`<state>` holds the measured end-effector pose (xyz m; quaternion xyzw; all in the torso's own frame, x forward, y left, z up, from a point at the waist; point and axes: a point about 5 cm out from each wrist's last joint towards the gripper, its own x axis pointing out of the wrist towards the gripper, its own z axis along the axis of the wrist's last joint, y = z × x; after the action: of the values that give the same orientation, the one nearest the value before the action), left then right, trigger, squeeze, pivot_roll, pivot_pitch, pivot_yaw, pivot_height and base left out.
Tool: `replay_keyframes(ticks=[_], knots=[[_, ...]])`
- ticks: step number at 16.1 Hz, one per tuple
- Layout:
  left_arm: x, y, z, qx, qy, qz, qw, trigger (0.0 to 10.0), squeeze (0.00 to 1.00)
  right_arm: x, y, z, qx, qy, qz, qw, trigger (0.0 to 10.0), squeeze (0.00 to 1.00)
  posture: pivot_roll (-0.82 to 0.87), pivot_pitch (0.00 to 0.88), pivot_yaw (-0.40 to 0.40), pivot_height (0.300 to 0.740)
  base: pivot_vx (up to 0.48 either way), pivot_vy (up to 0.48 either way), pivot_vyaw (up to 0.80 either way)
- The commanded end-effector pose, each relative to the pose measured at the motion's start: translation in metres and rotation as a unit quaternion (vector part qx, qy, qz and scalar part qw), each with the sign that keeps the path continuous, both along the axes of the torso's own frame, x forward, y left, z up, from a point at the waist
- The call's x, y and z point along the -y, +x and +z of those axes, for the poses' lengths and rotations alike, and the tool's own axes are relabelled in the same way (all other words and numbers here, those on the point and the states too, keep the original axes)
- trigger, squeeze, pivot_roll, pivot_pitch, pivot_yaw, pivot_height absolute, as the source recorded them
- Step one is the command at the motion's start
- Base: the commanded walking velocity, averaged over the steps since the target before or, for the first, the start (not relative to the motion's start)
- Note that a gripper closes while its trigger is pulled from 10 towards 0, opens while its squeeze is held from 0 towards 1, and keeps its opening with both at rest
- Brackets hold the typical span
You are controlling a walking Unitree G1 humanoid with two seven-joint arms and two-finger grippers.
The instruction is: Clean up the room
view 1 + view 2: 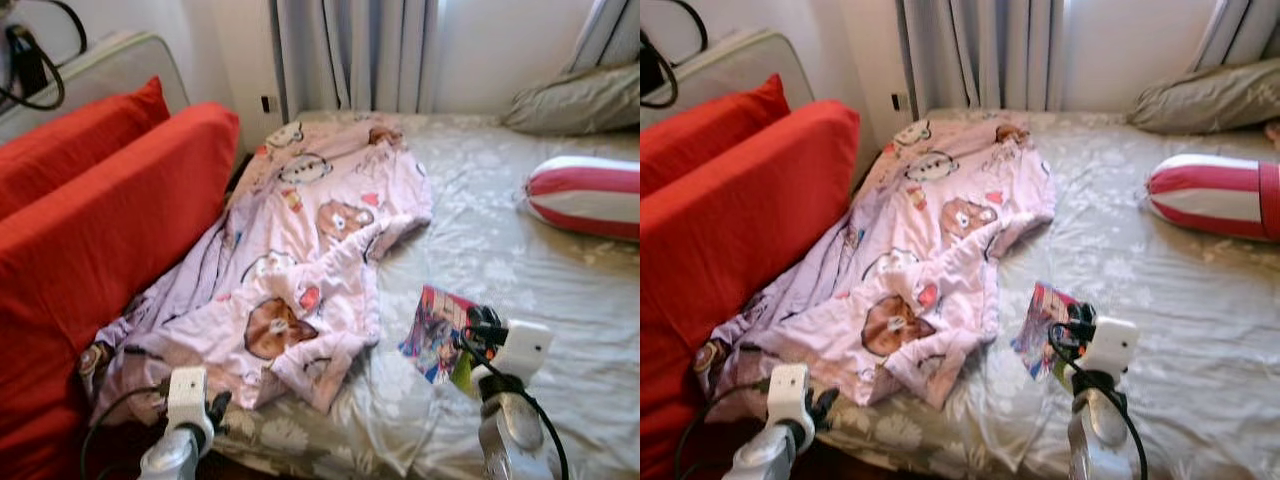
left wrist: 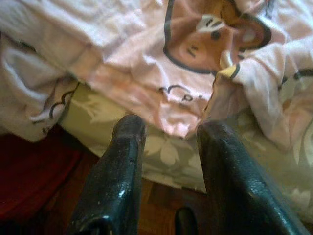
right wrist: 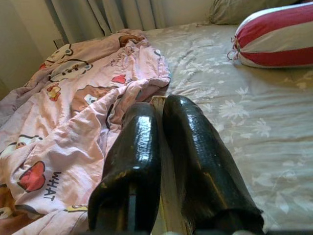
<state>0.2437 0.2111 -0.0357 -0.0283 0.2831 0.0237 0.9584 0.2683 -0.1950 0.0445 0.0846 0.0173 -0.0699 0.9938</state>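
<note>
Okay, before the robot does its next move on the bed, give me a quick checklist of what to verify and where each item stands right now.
1. Right gripper has the book: ok, its fingers are shut on a thin pale edge in the right wrist view.
2. Book lifted off the bed sheet: ok, it is held tilted above the sheet, clear of it.
3. Left gripper free: ok, fingers open and holding nothing, near the bed's front edge.
4. Pink blanket tidy: not ok, crumpled across the bed toward the red cushion.
5. Striped bolster out of the way: ok, it lies apart near the pillow.
</note>
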Motion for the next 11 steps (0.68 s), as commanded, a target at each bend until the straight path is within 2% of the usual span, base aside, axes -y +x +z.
replay_keyframes(ticks=[1, 5, 9, 11], knots=[[-0.0040, -0.0089, -0.0068, -0.025, 0.010, 0.002, 1.000, 10.0, 0.00, -0.0004, 0.0028, 0.0049, 0.013, -0.003, -0.004, 1.000, 10.0, 0.00, 0.02, 0.000, 0.055, 0.740, 0.000, 0.000, 0.00], [-0.0036, -0.0138, -0.0111, -0.041, 0.019, -0.005, 0.999, 10.0, 0.00, 0.0016, 0.0046, 0.0026, 0.006, 0.008, -0.013, 1.000, 10.0, 0.00, 0.01, 0.000, 0.051, 0.740, 0.000, 0.000, 0.00], [-0.0046, -0.0168, -0.0128, -0.045, 0.023, -0.011, 0.999, 10.0, 0.00, -0.0003, 0.0051, -0.0023, -0.005, 0.016, -0.013, 1.000, 10.0, 0.00, 0.02, 0.000, 0.051, 0.740, 0.000, 0.000, -0.75], [-0.0056, -0.0151, -0.0115, -0.043, 0.026, -0.012, 0.999, 10.0, 0.00, -0.0022, 0.0084, 0.0015, 0.005, 0.015, -0.013, 1.000, 10.0, 0.00, 0.02, 0.000, 0.052, 0.740, 0.000, 0.000, 0.00]])
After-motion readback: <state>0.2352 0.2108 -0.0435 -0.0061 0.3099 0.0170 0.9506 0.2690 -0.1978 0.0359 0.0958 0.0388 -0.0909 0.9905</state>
